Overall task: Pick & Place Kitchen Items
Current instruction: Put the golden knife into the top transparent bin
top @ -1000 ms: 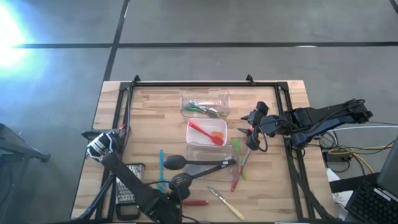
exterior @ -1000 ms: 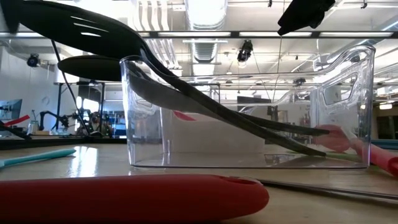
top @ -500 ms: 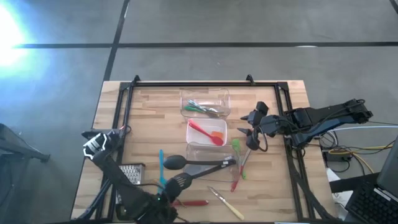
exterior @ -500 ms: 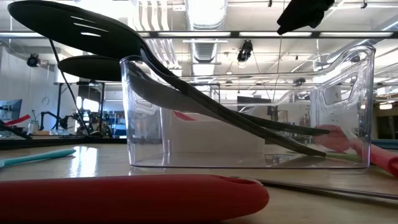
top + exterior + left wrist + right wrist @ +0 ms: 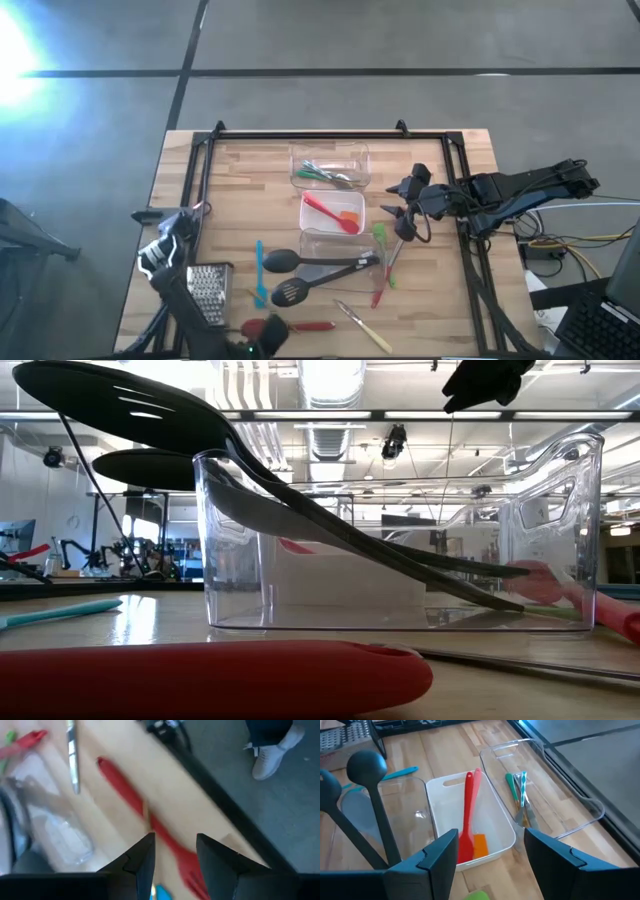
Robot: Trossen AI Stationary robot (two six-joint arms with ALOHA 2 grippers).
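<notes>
A red utensil (image 5: 308,326) lies flat near the table's near edge. My left gripper (image 5: 262,330) hovers open above its left part, and in the left wrist view it (image 5: 135,805) runs below the gap between the fingers (image 5: 175,840). A black slotted spoon (image 5: 290,292) and a black ladle (image 5: 282,262) lean on the left rim of the near clear tub (image 5: 345,245), handles inside. The middle tub (image 5: 345,232) holds a red spatula (image 5: 468,815). The far tub (image 5: 330,150) holds green and metal tools (image 5: 520,790). My right gripper (image 5: 400,215) hangs open above the table, right of the tubs.
A steel box grater (image 5: 208,292) lies at the near left beside my left arm. A teal utensil (image 5: 259,270), a wood-handled tool (image 5: 365,328) and green and red utensils (image 5: 383,260) lie loose on the wood. A black frame (image 5: 200,180) borders the table.
My left gripper has moved away from the slotted spoon's head, toward the table's near edge and leftward, rising a little, and now stands over the red utensil. Its fingers show no change in gap. The spoon and ladle have stayed in place.
</notes>
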